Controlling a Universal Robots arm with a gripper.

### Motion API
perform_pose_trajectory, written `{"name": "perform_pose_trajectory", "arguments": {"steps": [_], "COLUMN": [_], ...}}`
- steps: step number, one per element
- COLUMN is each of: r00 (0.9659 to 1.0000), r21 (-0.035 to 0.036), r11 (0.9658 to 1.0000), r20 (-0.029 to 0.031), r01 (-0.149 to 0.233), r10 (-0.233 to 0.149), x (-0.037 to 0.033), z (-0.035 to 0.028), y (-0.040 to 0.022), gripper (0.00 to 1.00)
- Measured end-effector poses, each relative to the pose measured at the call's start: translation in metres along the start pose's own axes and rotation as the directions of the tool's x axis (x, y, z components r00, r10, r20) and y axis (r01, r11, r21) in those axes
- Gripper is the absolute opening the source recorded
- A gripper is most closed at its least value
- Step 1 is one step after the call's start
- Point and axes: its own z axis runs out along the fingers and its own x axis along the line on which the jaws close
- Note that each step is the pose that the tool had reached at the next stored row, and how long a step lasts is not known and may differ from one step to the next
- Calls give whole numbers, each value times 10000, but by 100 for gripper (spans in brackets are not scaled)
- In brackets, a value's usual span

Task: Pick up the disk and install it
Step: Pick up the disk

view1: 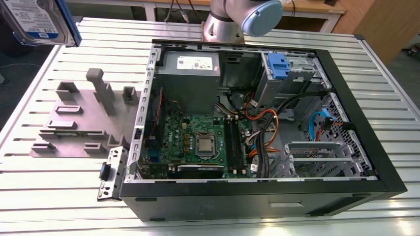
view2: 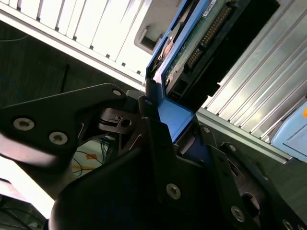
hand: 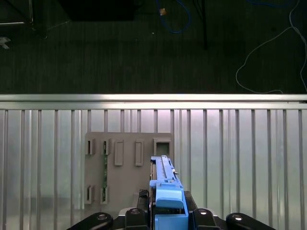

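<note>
Exterior view: the disk (view1: 39,19) hangs in the air at the upper corner on the exterior view's left, label side showing and framed by its blue carrier, well apart from the open computer case (view1: 262,113). The case lies on its side on the slatted metal worktop (view1: 52,187). Inside it, a power supply (view1: 190,69) sits toward the far end, with a green motherboard (view1: 204,145) nearer the camera. A narrow blue bracket (view1: 278,66) stands in the drive bay at the far corner on the exterior view's right. Just beside the case, on the exterior view's left, a grey fixture plate (view1: 78,118) with upright posts rests flat on the worktop. The arm (view1: 243,19) rises behind the case's far wall.

First wrist view: the disk (hand: 162,167) is seen edge-on, and the tool (hand: 165,211) pinches the blue carrier end from both sides, its black fingers (hand: 143,197) pressed against the carrier. Below the disk lies the fixture plate (hand: 124,182) on the worktop (hand: 240,158). Beyond the worktop's edge is a dark floor (hand: 120,48) with loose cables (hand: 268,57).

Second wrist view: the tool (view2: 175,120) grips the blue carrier, with one finger (view2: 153,129) flat against its side. The disk (view2: 201,33) extends away from the fingers, showing its circuit-board face and a row of connector pins. It is held clear above the worktop (view2: 96,24), with the worktop's edge passing beneath it.
</note>
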Motion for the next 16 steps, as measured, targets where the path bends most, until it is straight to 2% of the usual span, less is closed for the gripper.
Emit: {"name": "perform_pose_trajectory", "arguments": {"steps": [8, 11, 16], "r00": [10000, 10000, 10000], "r21": [-1, 2, 0], "r11": [10000, 10000, 10000], "r20": [0, 1, 3], "r01": [0, 2, 0], "r10": [0, -2, 0], "x": [-4, 0, 1], "z": [-156, -171, -174], "y": [2, -6, -55], "gripper": [36, 36, 36]}}
